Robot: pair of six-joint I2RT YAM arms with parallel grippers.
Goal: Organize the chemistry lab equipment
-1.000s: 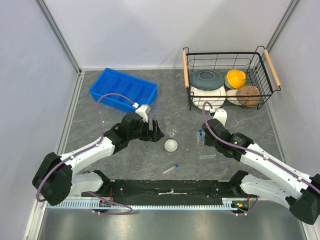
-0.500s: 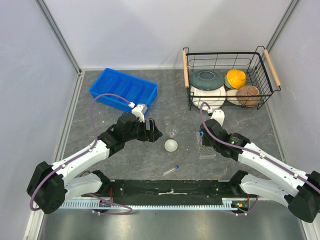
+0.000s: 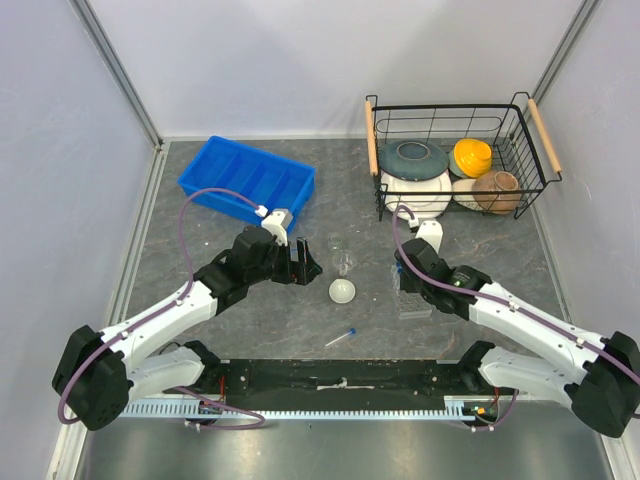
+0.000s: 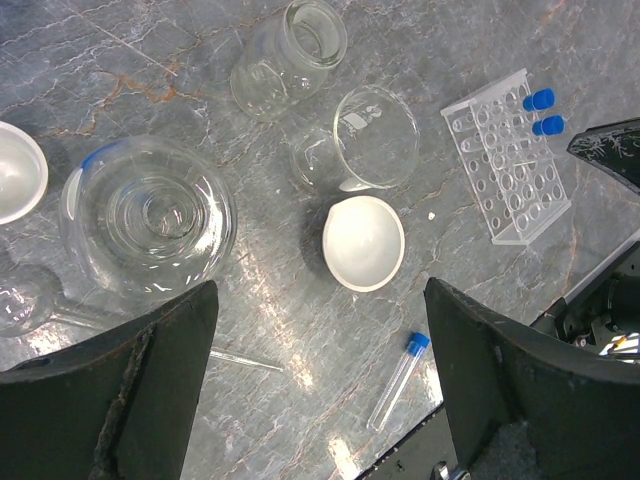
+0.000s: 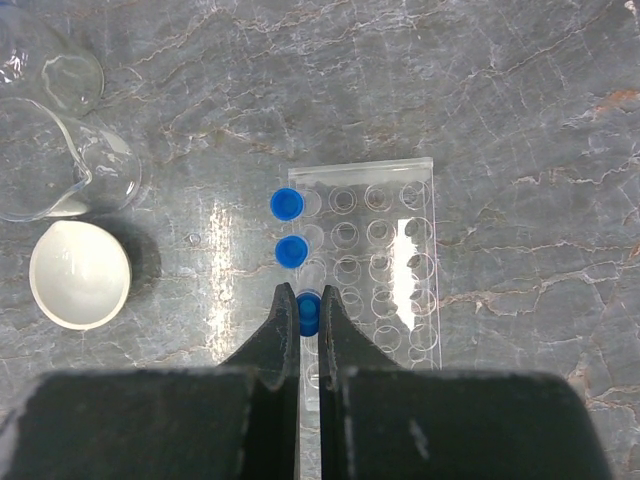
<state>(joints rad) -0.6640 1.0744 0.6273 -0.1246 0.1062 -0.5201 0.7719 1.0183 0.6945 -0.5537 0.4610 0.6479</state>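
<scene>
Left gripper (image 4: 318, 330): jaws wide apart, empty, left of white round dish (image 4: 364, 242).
Right gripper (image 5: 310, 300): clamped on blue-capped tube (image 5: 309, 316) over clear rack (image 5: 400, 270), right of dish.

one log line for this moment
right gripper: shut on blue-capped tube at tube rack | left gripper: open, empty | loose tube: lying on table

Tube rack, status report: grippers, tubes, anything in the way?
Right gripper shut on a blue-capped tube over the tube rack, beside two seated tubes. Left gripper open above the glassware. One loose tube on the table. Nothing blocking the rack.
</scene>
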